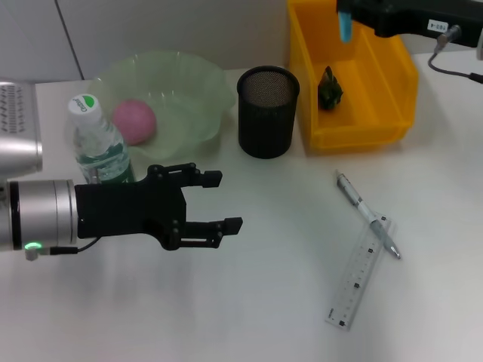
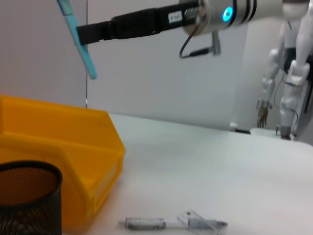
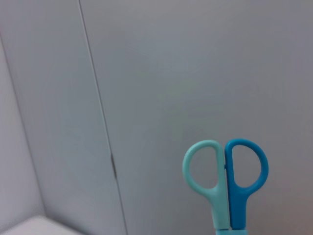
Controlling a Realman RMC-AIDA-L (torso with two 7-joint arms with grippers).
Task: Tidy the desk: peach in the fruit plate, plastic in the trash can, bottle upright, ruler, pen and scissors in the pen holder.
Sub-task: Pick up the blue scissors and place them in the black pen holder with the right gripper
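Note:
My left gripper (image 1: pixel 222 200) hovers open and empty over the desk, just in front of the upright bottle (image 1: pixel 95 141). The pink peach (image 1: pixel 133 121) lies in the green fruit plate (image 1: pixel 198 89). A black mesh pen holder (image 1: pixel 268 111) stands beside the yellow trash can (image 1: pixel 392 113), which holds the dark crumpled plastic (image 1: pixel 330 87). My right gripper (image 1: pixel 349 10) is raised over the trash can, shut on the blue scissors (image 1: pixel 345 29), which hang tip down (image 2: pixel 78 41), handles showing (image 3: pixel 225 181). The pen (image 1: pixel 367 214) and clear ruler (image 1: pixel 361 273) lie crossed at the front right.
A black cable (image 1: pixel 453 64) hangs from my right arm, right of the trash can. The silver thing at the left edge is part of my left arm. From the left wrist, the pen holder (image 2: pixel 27 196), trash can (image 2: pixel 63 134) and pen (image 2: pixel 146 224) show.

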